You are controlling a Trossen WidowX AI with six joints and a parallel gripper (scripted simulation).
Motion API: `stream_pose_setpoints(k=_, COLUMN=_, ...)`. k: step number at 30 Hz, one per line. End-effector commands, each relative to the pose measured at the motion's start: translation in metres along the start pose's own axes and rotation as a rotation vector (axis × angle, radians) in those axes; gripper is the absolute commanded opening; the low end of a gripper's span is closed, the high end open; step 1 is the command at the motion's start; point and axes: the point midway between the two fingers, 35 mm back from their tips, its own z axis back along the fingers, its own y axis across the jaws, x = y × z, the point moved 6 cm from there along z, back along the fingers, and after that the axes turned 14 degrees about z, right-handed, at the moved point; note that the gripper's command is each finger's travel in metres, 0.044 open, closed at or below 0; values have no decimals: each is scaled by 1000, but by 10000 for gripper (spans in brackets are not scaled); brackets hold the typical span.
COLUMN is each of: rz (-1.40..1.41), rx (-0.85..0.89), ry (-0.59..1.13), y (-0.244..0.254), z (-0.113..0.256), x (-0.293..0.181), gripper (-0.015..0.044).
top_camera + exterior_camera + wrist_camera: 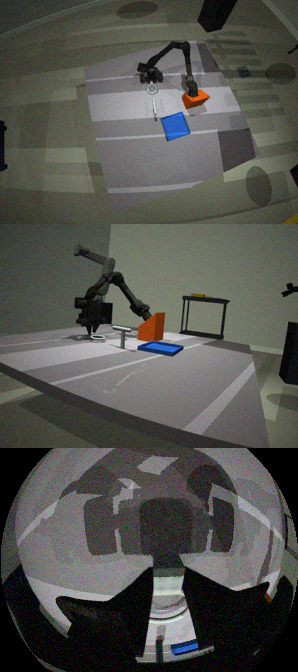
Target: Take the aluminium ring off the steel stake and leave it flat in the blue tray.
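Observation:
The aluminium ring point(147, 89) point(97, 339) point(170, 620) is off the stake, roughly level, at or just above the table on the side of the stake away from the tray. The steel stake point(154, 106) point(122, 340) stands upright with its cross-bar on top and nothing around its foot. My gripper point(151, 82) point(91, 334) point(166, 571) points down and is shut on the ring's tab point(168, 585), with the ring reaching out towards the stake. The blue tray point(175, 127) point(160, 347) point(185, 647) lies beyond the stake and is empty.
The orange wedge-shaped block point(195, 99) point(151, 329) stands at the arm's base, behind the tray in the exterior view. The stake's cross-bar stands up between the ring and the tray's side of the table. A dark rack point(202, 300) is in the background.

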Motion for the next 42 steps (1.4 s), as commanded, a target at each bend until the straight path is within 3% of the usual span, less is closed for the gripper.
stream_pose_setpoints(k=1, rz=-12, rx=12, ry=-11, y=1, z=10, x=4, gripper=0)
stream_pose_setpoints(k=23, rz=-8, rx=11, ry=-6, y=-1, z=41, x=2, gripper=0)
stream_pose_setpoints(k=36, rz=7, rx=11, ry=-2, y=0, z=42, x=0, gripper=0)
stream_pose_setpoints(k=42, rz=84, rx=91, ry=-31, y=9, z=69, x=1, gripper=0)
